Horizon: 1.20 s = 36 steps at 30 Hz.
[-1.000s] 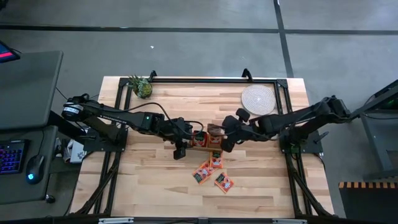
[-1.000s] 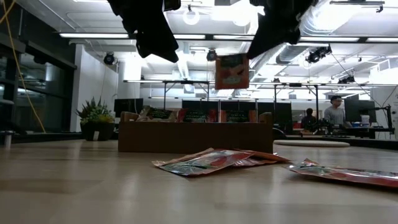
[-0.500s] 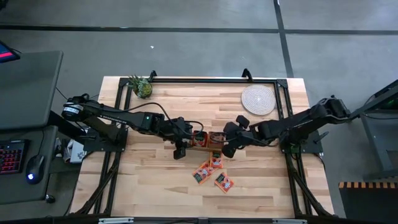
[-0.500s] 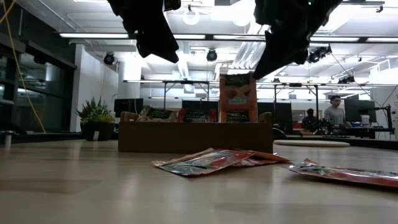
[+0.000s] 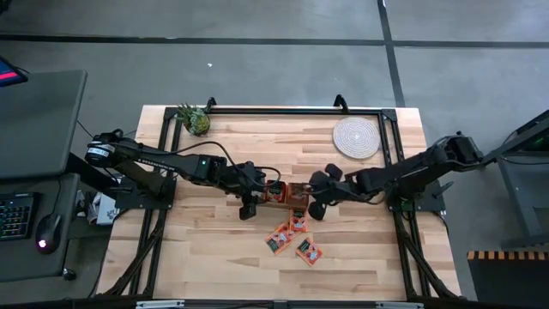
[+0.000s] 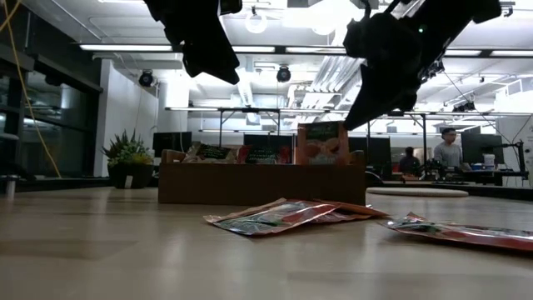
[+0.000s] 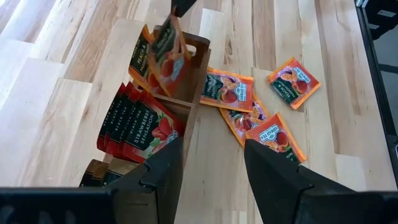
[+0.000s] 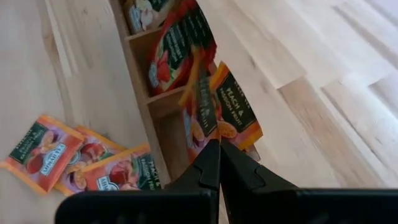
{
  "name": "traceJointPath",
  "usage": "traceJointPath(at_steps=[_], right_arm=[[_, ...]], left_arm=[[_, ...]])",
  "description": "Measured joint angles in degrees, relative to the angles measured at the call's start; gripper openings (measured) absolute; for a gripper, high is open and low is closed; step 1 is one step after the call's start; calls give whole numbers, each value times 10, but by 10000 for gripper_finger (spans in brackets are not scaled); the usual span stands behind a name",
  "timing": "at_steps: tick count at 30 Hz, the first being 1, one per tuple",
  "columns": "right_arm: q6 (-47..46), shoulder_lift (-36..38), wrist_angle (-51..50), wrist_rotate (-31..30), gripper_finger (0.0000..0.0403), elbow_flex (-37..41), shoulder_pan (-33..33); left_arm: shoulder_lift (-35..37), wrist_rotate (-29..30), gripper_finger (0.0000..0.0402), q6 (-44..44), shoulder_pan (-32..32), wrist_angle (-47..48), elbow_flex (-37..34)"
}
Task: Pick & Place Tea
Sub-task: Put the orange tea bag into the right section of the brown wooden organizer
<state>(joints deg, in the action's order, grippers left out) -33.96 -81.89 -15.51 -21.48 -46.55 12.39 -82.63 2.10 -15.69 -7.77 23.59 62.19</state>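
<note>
Right end effector (image 8: 210, 163) pinching sachet (image 8: 219, 118) in box (image 7: 198, 81)

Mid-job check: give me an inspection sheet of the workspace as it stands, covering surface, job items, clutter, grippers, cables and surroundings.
Surface: pale wooden plank table in a black frame.
Job items: long brown wooden compartment box holds upright sachets; an orange peach tea sachet is being lowered into its end compartment; four orange-red sachets lie flat beside the box.
Clutter: small potted plant and round pale woven mat at the far edge.
Grippers: right gripper shut on the peach sachet over the box; left gripper open, hovering over the box's other end.
Cables: black cable along the left arm.
Surroundings: people at desks behind; keyboard and mouse on a side desk.
</note>
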Motion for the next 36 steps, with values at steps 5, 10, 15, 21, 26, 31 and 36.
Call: traceJointPath(at_steps=[5,10,15,21,26,31,36], right_arm=[[18,0,12,36,0,6,-23],[47,0,20,64,0,6,-37],[64,0,24,86,1,6,-42],[71,0,24,80,23,6,-42],[70,0,25,80,80,6,-42],[44,8,29,80,134,6,-42],[-10,42,30,78,162,5,-39]], left_arm=[[0,0,167,0,0,0,0],[0,0,167,0,0,0,0],[0,0,167,0,0,1,0],[0,0,167,0,0,1,0],[0,0,167,0,0,1,0],[0,0,167,2,0,4,0],[0,-1,167,2,0,6,0]])
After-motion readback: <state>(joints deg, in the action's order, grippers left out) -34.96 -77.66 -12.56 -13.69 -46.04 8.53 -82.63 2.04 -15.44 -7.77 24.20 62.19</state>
